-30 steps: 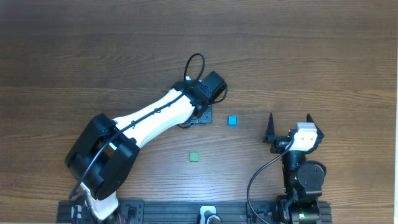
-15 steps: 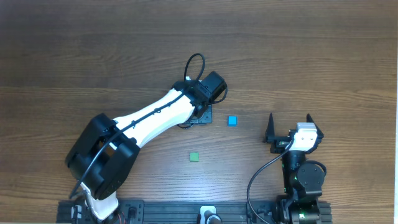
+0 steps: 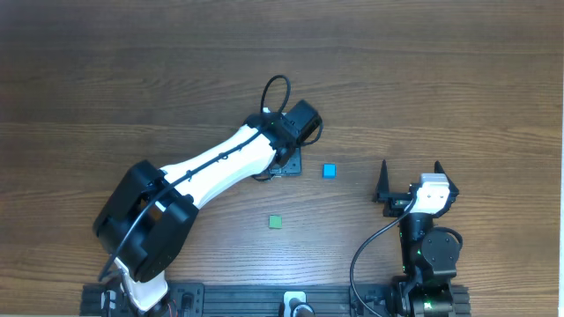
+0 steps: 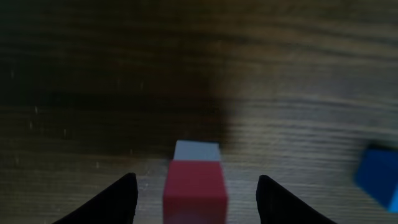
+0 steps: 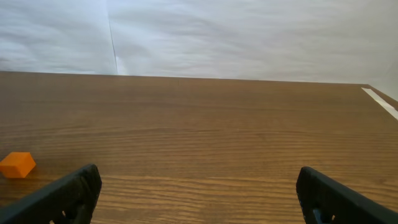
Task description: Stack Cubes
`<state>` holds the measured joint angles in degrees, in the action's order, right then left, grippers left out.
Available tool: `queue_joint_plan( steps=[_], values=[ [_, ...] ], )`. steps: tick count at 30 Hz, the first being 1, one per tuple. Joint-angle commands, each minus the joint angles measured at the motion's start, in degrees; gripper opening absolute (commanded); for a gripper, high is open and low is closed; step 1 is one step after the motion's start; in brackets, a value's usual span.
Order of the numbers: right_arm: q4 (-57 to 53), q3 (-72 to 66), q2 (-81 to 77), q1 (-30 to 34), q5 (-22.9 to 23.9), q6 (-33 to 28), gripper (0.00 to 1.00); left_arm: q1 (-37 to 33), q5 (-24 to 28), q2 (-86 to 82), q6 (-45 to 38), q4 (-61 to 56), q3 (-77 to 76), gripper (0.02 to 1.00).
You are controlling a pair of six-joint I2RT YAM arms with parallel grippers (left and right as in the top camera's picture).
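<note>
Left gripper point(image 4: 196, 180) spread open on either side of red cube point(image 4: 194, 193), grey cube point(image 4: 196, 151) seen touching it, blue cube point(image 3: 329, 171) nearby, green cube point(image 3: 275, 222) set apart, right gripper point(image 3: 411, 167) held open

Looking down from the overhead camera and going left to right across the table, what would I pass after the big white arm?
green cube → blue cube → right gripper
</note>
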<state>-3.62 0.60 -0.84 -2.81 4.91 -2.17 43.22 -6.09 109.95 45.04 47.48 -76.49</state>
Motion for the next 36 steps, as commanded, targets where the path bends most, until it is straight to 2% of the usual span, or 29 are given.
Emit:
queue_joint_plan(
  steps=[1, 9, 22, 30, 36],
  values=[
    [-0.13, -0.28, 0.31, 0.26, 0.55, -0.24, 0.991, -3.13, -1.09, 0.74, -3.78, -0.09, -7.30, 0.627],
    [-0.11, -0.28, 0.31, 0.26, 0.55, -0.24, 0.991, -8.20, -1.09, 7.43, -10.38, 1.20, -18.84, 0.627],
    [-0.11, -0.31, 0.31, 0.26, 0.55, -0.24, 0.991, -8.74, -0.63, 15.78, -10.36, 1.18, -20.39, 0.617],
    [-0.11, -0.28, 0.31, 0.26, 0.55, -0.24, 0.991, -9.07, -0.63, 16.70, -10.36, 1.14, -20.37, 0.555],
    [-0.11, -0.28, 0.31, 0.26, 0.55, -0.24, 0.993, -9.09, -0.61, 17.94, -10.32, 0.76, -20.37, 0.546]
  ],
)
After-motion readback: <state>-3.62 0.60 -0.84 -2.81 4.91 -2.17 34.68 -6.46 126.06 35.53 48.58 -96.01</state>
